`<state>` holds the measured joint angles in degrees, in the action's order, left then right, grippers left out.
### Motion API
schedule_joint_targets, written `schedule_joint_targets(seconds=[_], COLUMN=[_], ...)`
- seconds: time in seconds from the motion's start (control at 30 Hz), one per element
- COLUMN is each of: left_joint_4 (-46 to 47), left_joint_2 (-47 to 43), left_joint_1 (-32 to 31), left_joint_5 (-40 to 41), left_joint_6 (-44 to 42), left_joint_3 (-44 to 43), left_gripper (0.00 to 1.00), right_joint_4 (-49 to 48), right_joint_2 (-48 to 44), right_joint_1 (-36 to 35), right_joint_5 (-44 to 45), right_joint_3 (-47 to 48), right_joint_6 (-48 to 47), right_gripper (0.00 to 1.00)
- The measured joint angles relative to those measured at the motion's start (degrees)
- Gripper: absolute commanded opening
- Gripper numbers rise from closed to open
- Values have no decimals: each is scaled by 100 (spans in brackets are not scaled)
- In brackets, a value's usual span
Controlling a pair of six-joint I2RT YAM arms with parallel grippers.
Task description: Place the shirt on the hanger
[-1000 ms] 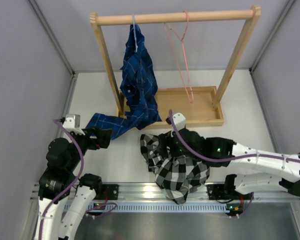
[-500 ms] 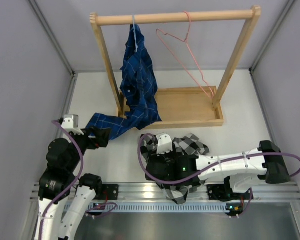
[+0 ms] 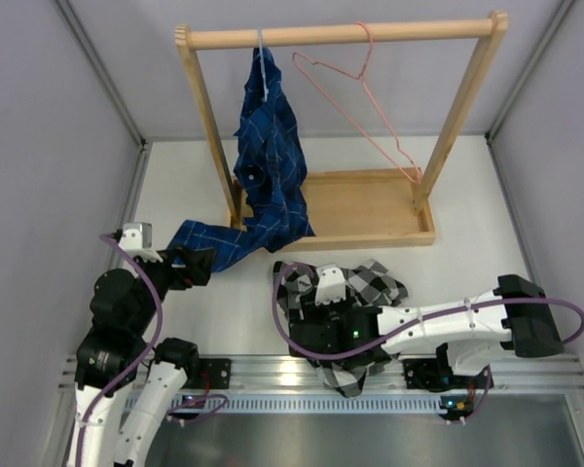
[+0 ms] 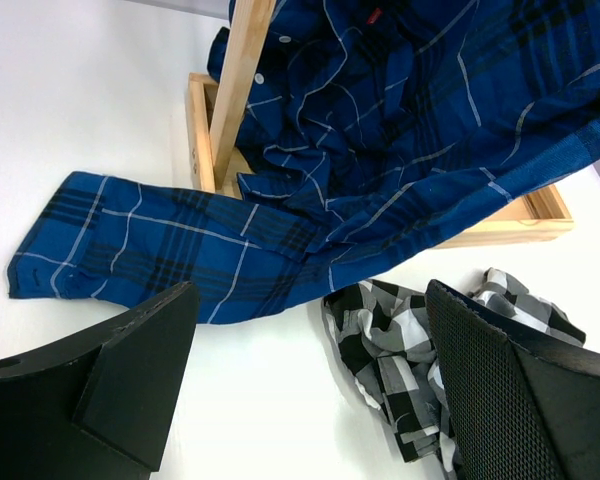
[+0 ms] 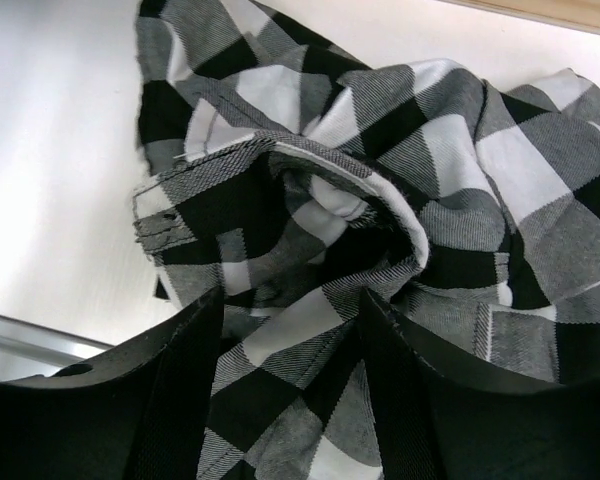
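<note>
The black-and-white checked shirt (image 3: 375, 282) lies crumpled on the table near the front edge, and part of it hangs over the rail. It also shows in the left wrist view (image 4: 400, 340) and fills the right wrist view (image 5: 380, 180). The pink wire hanger (image 3: 355, 102) hangs by its hook from the wooden rail, turned broadside. My right gripper (image 3: 307, 336) is low over the shirt's left part. In the right wrist view the right gripper (image 5: 290, 325) is open, with shirt folds between its fingers. My left gripper (image 3: 200, 266) is open and empty, left of the shirt; it also shows in its own wrist view (image 4: 310, 400).
A dark blue plaid shirt (image 3: 263, 156) hangs from the wooden rack (image 3: 341, 36), its sleeve trailing on the table toward my left gripper. The rack's wooden base tray (image 3: 370, 233) stands just behind the checked shirt. Grey walls close both sides.
My right arm moved down and toward the front from the shirt's back edge onto its left part. The shirt stayed as it lay. The hanger turned from edge-on to broadside.
</note>
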<state>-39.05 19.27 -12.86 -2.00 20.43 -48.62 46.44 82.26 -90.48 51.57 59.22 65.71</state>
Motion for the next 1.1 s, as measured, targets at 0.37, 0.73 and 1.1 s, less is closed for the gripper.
schedule_joint_targets(seconds=[0.37, 0.73, 1.1], left_joint_4=[0, 0, 4], left_joint_2=[0, 0, 238], left_joint_1=[0, 0, 0], left_joint_5=[20, 20, -52], left_joint_6=[24, 26, 39], left_joint_3=[0, 0, -9], left_gripper=[98, 98, 98], right_joint_4=[-177, -212, -188], right_joint_2=[201, 201, -238], right_joint_1=[153, 153, 153], right_joint_5=[-225, -269, 219], right_joint_3=[-188, -267, 907], right_joint_6=[-136, -151, -2802], right_gripper=[69, 0, 0])
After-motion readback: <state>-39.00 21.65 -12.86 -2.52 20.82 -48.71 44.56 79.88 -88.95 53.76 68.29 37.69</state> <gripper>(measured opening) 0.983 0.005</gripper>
